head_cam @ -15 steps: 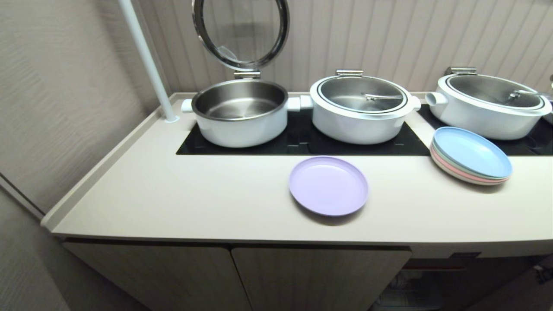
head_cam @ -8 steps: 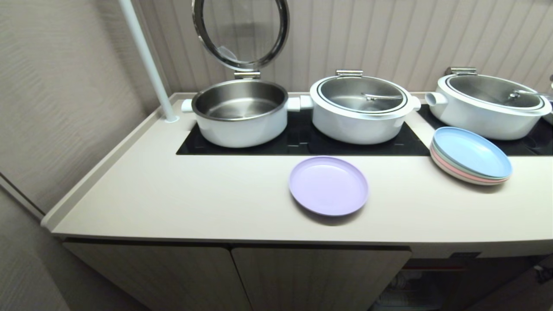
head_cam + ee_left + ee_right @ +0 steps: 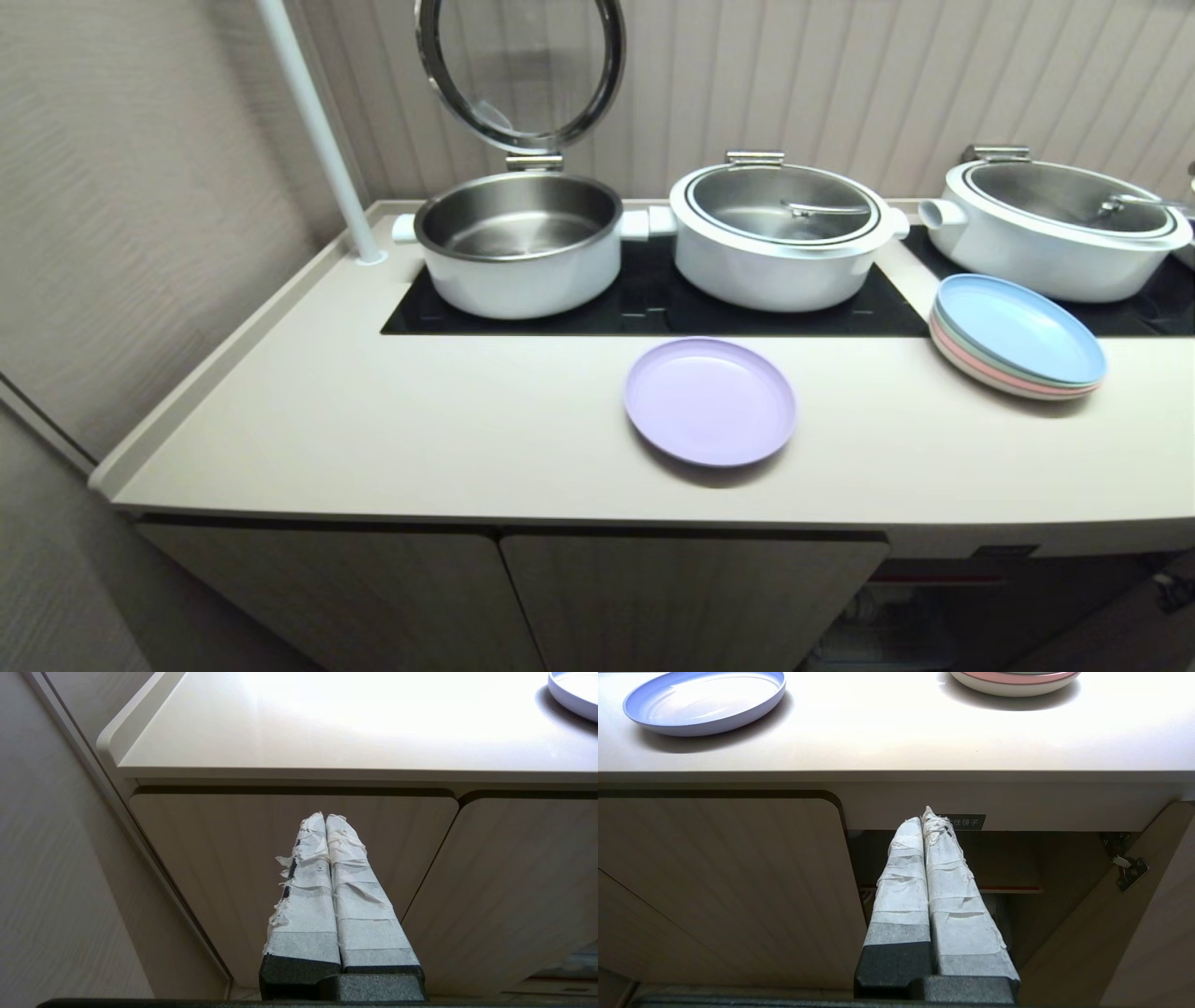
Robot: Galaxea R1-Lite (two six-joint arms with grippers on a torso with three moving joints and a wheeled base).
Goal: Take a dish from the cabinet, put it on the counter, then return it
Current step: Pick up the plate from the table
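On the desk point(image 3: 420, 439) the dish point(image 3: 709, 401) lies flat, untouched; below its edge, left tool point(image 3: 325, 817) and right tool point(image 3: 924, 814) hang pressed together, facing the cabinet point(image 3: 714, 877), whose right side seems open.

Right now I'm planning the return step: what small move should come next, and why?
Probably raise the right gripper toward the purple dish: the dish lies flat on the counter, both grippers are shut and low before the cabinet, whose right compartment stands open.
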